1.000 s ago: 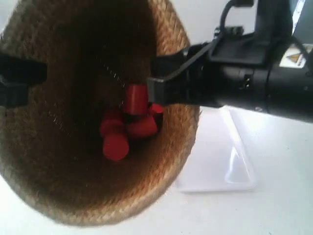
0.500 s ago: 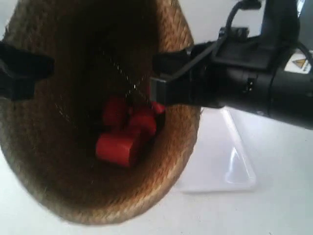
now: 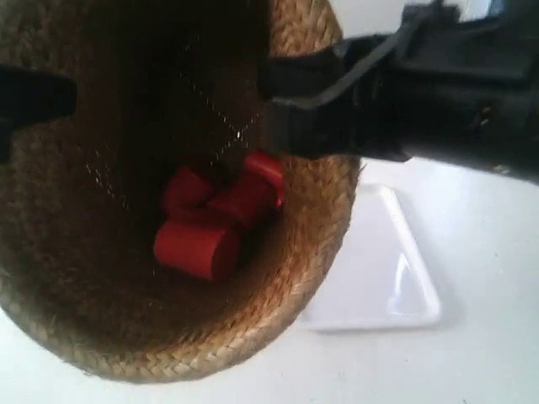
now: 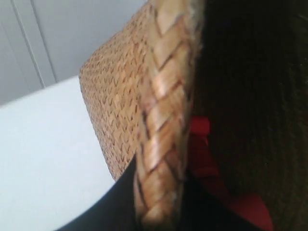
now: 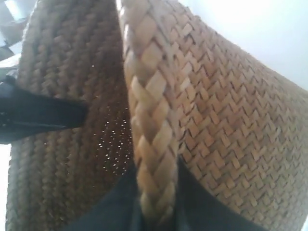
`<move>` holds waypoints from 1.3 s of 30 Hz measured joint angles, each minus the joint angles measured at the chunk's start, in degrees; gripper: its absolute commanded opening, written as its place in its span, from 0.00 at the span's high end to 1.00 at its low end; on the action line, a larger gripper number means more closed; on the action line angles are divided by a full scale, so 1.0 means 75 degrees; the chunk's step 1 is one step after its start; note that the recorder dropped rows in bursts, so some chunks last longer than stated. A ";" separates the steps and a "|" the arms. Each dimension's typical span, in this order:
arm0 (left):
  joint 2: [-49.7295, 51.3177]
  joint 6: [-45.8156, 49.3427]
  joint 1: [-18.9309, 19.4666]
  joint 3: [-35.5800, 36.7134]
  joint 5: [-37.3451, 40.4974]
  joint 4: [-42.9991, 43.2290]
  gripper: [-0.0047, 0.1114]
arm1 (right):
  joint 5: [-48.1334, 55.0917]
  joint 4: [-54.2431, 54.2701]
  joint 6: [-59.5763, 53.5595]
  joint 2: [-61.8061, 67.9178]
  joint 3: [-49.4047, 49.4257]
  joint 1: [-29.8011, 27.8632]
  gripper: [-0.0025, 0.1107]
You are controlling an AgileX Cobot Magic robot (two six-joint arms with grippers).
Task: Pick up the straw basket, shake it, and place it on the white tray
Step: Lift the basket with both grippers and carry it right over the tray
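The straw basket (image 3: pixel 177 337) is being held above the tabletop (image 3: pixel 472 353), near the white tray (image 3: pixel 396 286). Its braided rim is being pinched by the left hand (image 4: pixel 158 204) and the right hand (image 5: pixel 155 202). It is being judged light but pliable, so opposite rim grips are being favoured.

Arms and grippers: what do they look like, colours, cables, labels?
The arm at the exterior view's right is bulky and black, with a black cable running along it; any label is too blurred to read. At that view's left only a flat black finger shows. The left gripper and right gripper have plain black fingers.
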 measured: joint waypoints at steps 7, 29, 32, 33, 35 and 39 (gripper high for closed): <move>0.0348 0.0151 0.0066 0.0424 -0.0868 0.0241 0.96 | -0.1333 0.0110 -0.0616 0.0566 0.0539 -0.0089 0.98; 0.0233 0.0331 -0.0303 0.0886 -0.1597 -0.0121 0.96 | -0.1911 0.0967 -0.0829 0.0757 0.0452 0.0161 0.98; 0.0374 -0.0031 -0.0286 0.0553 -0.0307 -0.0081 0.96 | -0.0600 0.1271 -0.0641 0.0904 0.0197 0.0059 0.98; 0.0266 -0.0031 -0.0345 0.0418 0.0036 -0.0046 0.96 | -0.0183 0.1252 -0.0623 0.0820 0.0079 0.0059 0.98; 0.0052 0.0054 -0.0390 0.0241 0.0269 0.0192 0.96 | -0.0099 0.1065 -0.0623 0.0656 -0.0038 0.0127 0.98; 0.0330 -0.0309 -0.0133 0.0241 -0.0335 0.0664 0.96 | -0.0979 0.1051 -0.0638 0.1030 0.0001 -0.0089 0.98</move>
